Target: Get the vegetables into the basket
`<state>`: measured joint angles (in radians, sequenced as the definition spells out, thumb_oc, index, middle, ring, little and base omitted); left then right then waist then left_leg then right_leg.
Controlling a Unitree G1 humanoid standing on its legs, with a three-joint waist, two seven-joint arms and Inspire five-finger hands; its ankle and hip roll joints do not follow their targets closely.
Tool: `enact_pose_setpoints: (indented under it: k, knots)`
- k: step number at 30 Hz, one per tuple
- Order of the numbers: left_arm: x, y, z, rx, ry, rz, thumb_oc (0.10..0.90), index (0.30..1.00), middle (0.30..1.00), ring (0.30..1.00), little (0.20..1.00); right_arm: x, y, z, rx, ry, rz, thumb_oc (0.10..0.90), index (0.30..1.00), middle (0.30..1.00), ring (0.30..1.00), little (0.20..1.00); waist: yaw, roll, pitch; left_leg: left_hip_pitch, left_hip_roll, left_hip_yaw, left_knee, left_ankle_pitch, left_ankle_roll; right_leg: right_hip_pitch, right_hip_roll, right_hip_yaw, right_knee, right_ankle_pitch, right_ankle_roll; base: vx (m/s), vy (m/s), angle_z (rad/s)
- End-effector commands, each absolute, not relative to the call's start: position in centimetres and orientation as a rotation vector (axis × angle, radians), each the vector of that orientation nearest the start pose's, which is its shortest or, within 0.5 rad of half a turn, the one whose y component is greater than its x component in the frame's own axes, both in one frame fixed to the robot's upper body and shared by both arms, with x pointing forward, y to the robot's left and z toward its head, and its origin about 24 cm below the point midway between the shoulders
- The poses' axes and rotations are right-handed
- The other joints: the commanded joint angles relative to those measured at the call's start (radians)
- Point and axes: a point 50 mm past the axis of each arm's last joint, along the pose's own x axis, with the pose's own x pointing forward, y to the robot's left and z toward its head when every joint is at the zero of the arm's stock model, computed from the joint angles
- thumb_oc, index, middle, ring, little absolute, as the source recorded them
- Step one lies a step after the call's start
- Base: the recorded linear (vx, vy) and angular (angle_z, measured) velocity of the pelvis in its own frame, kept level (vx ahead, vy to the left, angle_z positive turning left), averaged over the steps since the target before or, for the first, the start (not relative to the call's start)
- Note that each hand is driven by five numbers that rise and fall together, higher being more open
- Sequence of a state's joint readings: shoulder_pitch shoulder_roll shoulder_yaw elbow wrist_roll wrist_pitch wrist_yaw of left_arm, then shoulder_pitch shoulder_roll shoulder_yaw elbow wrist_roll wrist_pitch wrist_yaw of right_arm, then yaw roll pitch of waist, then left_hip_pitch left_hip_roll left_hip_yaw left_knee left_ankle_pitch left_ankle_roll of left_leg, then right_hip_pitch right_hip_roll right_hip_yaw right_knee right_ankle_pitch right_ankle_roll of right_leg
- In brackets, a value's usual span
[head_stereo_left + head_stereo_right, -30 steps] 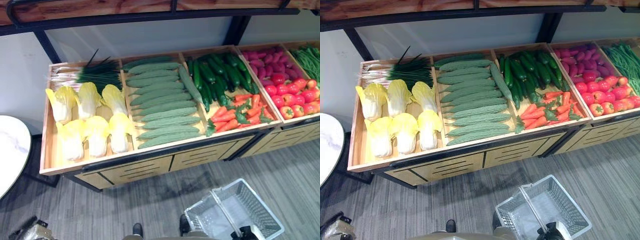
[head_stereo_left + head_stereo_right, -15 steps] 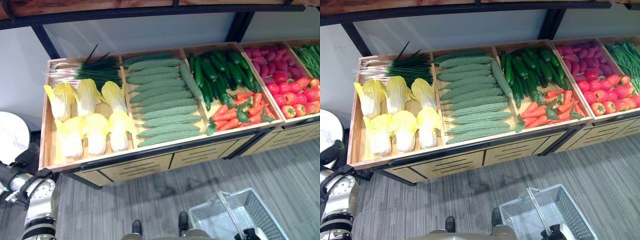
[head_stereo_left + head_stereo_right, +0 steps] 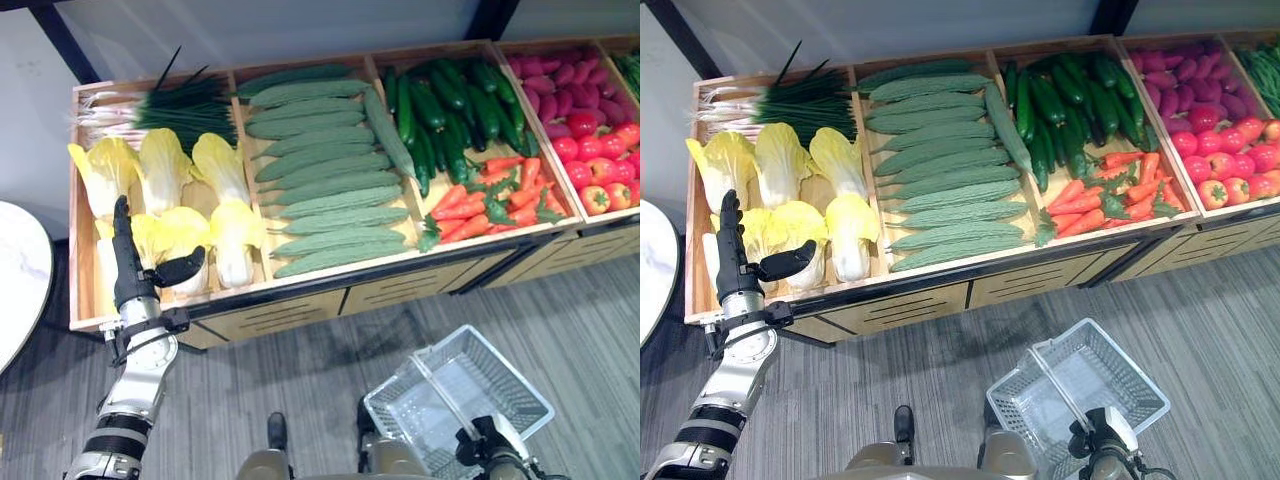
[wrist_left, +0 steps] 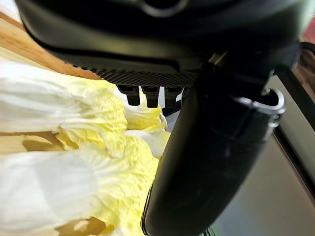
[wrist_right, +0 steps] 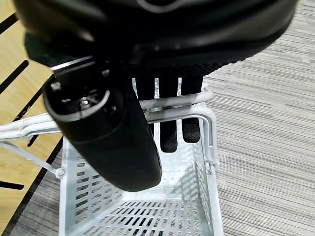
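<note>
The left hand (image 3: 131, 262) has risen from beside the stand to the crinkly yellow cabbages (image 3: 170, 228) — fingers straight, thumb spread (holding nothing). Right hand (image 5: 147, 105) curls round the white slatted basket's (image 3: 457, 394) wire handle (image 5: 29, 125).

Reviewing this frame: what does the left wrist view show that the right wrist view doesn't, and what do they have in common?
Left wrist view: the left robot hand, fingers straight, over the yellow-white cabbages in their wooden bin.

Right wrist view: the right robot hand curled round the handle of the white basket, which holds no vegetables, with grey floor beside it.

Shared: in each, that arm's own dark hand fills the near field.
</note>
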<state>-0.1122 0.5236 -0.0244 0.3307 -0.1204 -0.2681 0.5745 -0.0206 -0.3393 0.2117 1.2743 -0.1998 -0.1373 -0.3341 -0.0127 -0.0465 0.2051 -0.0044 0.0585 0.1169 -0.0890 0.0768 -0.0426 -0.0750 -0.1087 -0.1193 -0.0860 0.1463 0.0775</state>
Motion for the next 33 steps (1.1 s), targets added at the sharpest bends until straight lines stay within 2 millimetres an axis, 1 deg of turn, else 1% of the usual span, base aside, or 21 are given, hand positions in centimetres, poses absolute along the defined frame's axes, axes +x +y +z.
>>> enact_pose_setpoints:
  k: [1, 5, 10, 12, 15, 16, 22, 28, 30, 31, 33]
  knots:
    - [27.3, 29.3, 11.7, 0.395, -0.417, 0.604, 0.900, 1.000, 1.000, 1.000, 1.000, 10.4, -28.0, -14.0, -0.835, 1.016, -0.128, 0.400, 0.300, 0.300, 0.300, 0.300, 0.004, -0.043, -0.041, -0.055, -0.002, -0.031, 0.002, -0.017, -0.032, -0.021, -0.104, 0.024, 0.039, 0.020, 0.111, -0.02, 0.016, 0.07]
    - [27.4, 28.5, 11.5, 0.396, -0.412, 0.572, 0.900, 1.000, 1.000, 1.000, 1.000, 10.8, -27.8, -14.0, -0.840, 1.007, -0.117, 0.400, 0.300, 0.300, 0.300, 0.300, 0.007, -0.044, -0.027, -0.062, -0.004, -0.029, 0.002, -0.014, -0.029, -0.035, -0.105, 0.031, 0.045, 0.020, 0.109, -0.01, 0.013, 0.03]
    - [27.5, 28.3, 11.2, 0.395, -0.397, 0.563, 0.900, 1.000, 1.000, 1.000, 1.000, 10.9, -27.8, -13.9, -0.845, 1.006, -0.116, 0.400, 0.300, 0.300, 0.300, 0.300, 0.006, -0.045, -0.018, -0.068, -0.006, -0.029, 0.002, -0.013, -0.027, -0.045, -0.106, 0.034, 0.050, 0.021, 0.108, 0.00, 0.000, 0.00]
    - [27.7, 27.8, 10.7, 0.403, -0.372, 0.542, 0.900, 1.000, 1.000, 1.000, 1.000, 11.1, -27.7, -13.9, -0.849, 0.997, -0.118, 0.400, 0.300, 0.300, 0.300, 0.300, 0.005, -0.046, -0.013, -0.069, -0.006, -0.026, 0.002, -0.012, -0.026, -0.049, -0.106, 0.036, 0.052, 0.022, 0.107, 0.00, 0.000, 0.00]
    - [27.7, 27.7, 10.5, 0.415, -0.364, 0.534, 0.900, 1.000, 1.000, 1.000, 1.000, 11.2, -27.7, -13.9, -0.851, 0.995, -0.119, 0.400, 0.300, 0.300, 0.300, 0.300, 0.005, -0.046, -0.012, -0.069, -0.006, -0.025, 0.002, -0.013, -0.025, -0.050, -0.106, 0.038, 0.052, 0.022, 0.107, 0.00, 0.000, 0.00]
    - [27.8, 27.4, 10.0, 0.398, -0.345, 0.519, 0.900, 1.000, 1.000, 1.000, 1.000, 11.4, -27.7, -13.8, -0.855, 0.991, -0.119, 0.400, 0.300, 0.300, 0.300, 0.300, 0.003, -0.046, -0.009, -0.071, -0.008, -0.024, 0.002, -0.012, -0.024, -0.053, -0.107, 0.040, 0.053, 0.023, 0.107, 0.00, 0.000, 0.00]
    - [28.3, 26.6, 9.3, 0.393, -0.311, 0.493, 0.900, 1.000, 1.000, 1.000, 1.000, 11.7, -27.5, -13.8, -0.860, 0.982, -0.117, 0.400, 0.300, 0.300, 0.300, 0.300, -0.003, -0.048, 0.000, -0.077, -0.008, -0.017, 0.002, -0.010, -0.022, -0.070, -0.108, 0.046, 0.056, 0.028, 0.107, -0.01, 0.005, -0.02]
    - [28.1, 26.8, 8.4, 0.370, -0.274, 0.532, 0.900, 1.000, 1.000, 1.000, 1.000, 11.7, -27.5, -13.8, -0.868, 0.983, -0.116, 0.400, 0.300, 0.300, 0.300, 0.300, 0.000, -0.051, 0.007, -0.082, -0.008, -0.013, 0.002, -0.009, -0.021, -0.082, -0.109, 0.053, 0.062, 0.030, 0.107, -0.01, 0.004, -0.02]
    - [28.3, 27.1, 7.6, 0.417, -0.212, 0.551, 0.900, 1.000, 1.000, 1.000, 1.000, 11.7, -27.7, -13.7, -0.878, 0.986, -0.123, 0.400, 0.300, 0.300, 0.300, 0.300, 0.000, -0.051, 0.012, -0.084, -0.010, -0.012, 0.002, -0.007, -0.018, -0.091, -0.108, 0.055, 0.070, 0.028, 0.105, 0.00, 0.000, 0.00]
    - [28.3, 27.1, 7.6, 0.417, -0.212, 0.551, 0.900, 1.000, 1.000, 1.000, 1.000, 11.7, -27.7, -13.7, -0.878, 0.986, -0.123, 0.400, 0.300, 0.300, 0.300, 0.300, 0.000, -0.051, 0.012, -0.085, -0.010, -0.012, 0.002, -0.007, -0.018, -0.091, -0.108, 0.056, 0.070, 0.028, 0.105, 0.00, 0.000, 0.00]
    - [28.5, 27.6, 7.2, 0.475, -0.160, 0.574, 0.900, 1.000, 1.000, 1.000, 1.000, 11.9, -28.0, -13.6, -0.896, 0.988, -0.127, 0.400, 0.300, 0.300, 0.300, 0.300, -0.001, -0.049, 0.015, -0.087, -0.010, -0.012, 0.002, -0.006, -0.017, -0.095, -0.107, 0.057, 0.072, 0.029, 0.105, 0.00, 0.000, 0.00]
